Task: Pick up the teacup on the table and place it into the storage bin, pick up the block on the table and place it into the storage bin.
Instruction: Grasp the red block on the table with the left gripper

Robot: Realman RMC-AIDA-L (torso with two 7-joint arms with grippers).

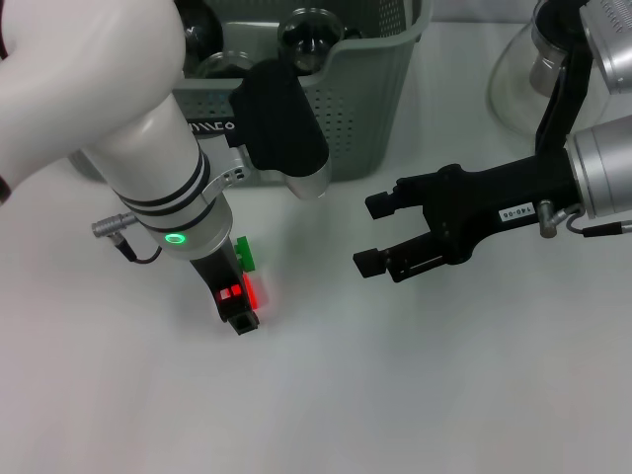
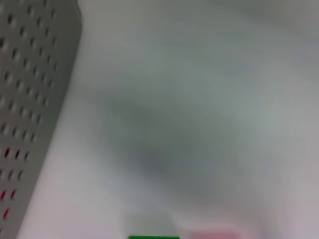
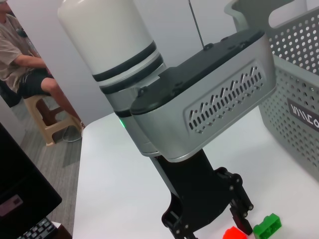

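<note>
Left gripper (image 1: 240, 314) is down at the white worktop (image 1: 415, 395), pointing straight down, just in front of the storage bin (image 1: 370, 109). Its jaws sit right at the block: a red block (image 1: 251, 292) touching or just beside the fingers, with a green block (image 1: 244, 253) right behind it, toward the bin. Right wrist view shows the same gripper (image 3: 212, 226) with the red block (image 3: 234, 233) and green block (image 3: 266, 225) at its fingertips, side by side. Can't tell whether the jaws are pinching the block or merely around it. Left wrist view only catches the green block's edge (image 2: 153, 237), a faint blur of the red block and the bin's perforated wall (image 2: 30, 99).

Storage bin sits at the back of the worktop, centre-left, black label facing forward. Teacup (image 1: 310, 35) is inside it, a clear glass cup near the front rim.

Right gripper (image 1: 367, 233) hovers to the right of the blocks, well apart from them, pointing left. Its jaws are spread with nothing between them.

Glass teapot (image 1: 523, 69) stands at the far right back, behind the right arm.
</note>
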